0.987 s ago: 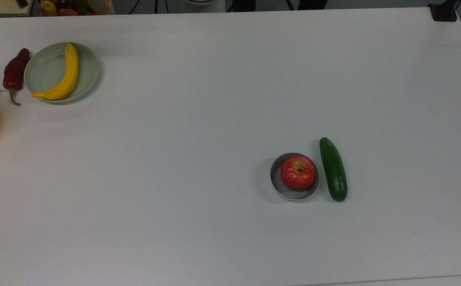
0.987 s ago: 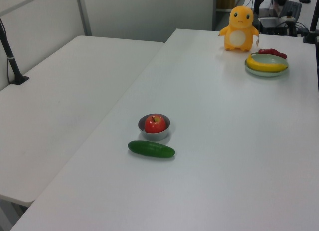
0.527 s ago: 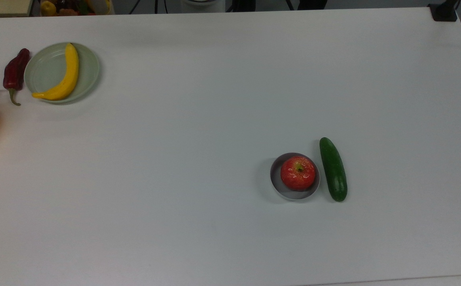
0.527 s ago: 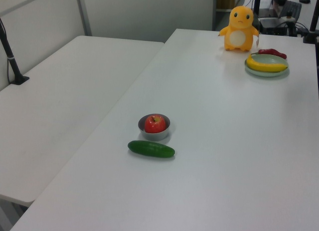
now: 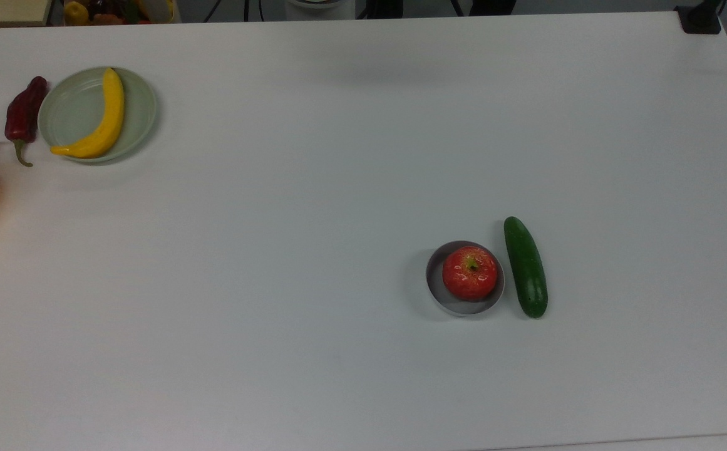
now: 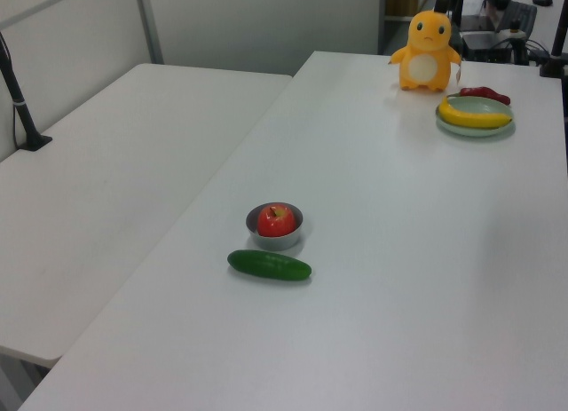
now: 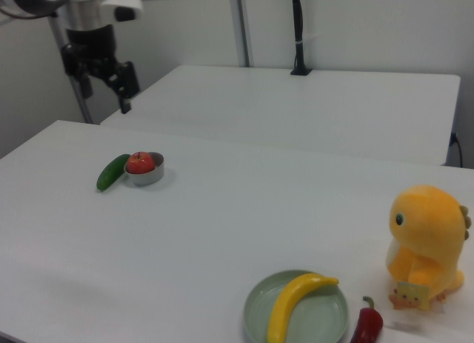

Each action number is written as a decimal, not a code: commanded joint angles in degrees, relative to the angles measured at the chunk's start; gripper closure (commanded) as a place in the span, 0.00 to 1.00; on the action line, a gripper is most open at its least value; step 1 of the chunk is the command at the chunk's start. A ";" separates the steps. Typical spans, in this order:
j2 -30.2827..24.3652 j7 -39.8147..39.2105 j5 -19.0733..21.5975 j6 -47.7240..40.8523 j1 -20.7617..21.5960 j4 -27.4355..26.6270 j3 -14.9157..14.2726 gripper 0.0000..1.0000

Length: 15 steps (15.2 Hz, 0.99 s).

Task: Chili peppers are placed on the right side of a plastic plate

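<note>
The dark red chili pepper [image 5: 24, 116] lies on the table, touching the top view's left edge of the pale green plastic plate [image 5: 72, 116]. In the right view the chili pepper [image 7: 367, 324] rests just right of the plate [image 7: 326, 314]. In the left view the chili pepper [image 6: 485, 94] lies behind the plate [image 6: 474, 130]. A yellow banana [image 5: 101, 119] lies on the plate. My gripper [image 7: 105, 91] hangs open and empty high above the table's far left corner in the right view, far from the pepper.
A red apple [image 5: 469, 272] sits in a small grey bowl [image 5: 438, 294] with a green cucumber [image 5: 525, 267] beside it. An orange plush toy [image 7: 425, 250] stands near the pepper. A second table [image 6: 106, 180] adjoins this one.
A faint shadow along the table's far edge has drifted toward the top view's right. The pepper, plate and other objects have not moved.
</note>
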 commanded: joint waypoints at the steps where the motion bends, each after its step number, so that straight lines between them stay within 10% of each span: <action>1: 1.76 1.87 -3.42 1.02 1.42 -2.07 3.39 0.00; 15: 3.70 -2.27 -4.91 10.53 2.12 -5.23 2.86 0.00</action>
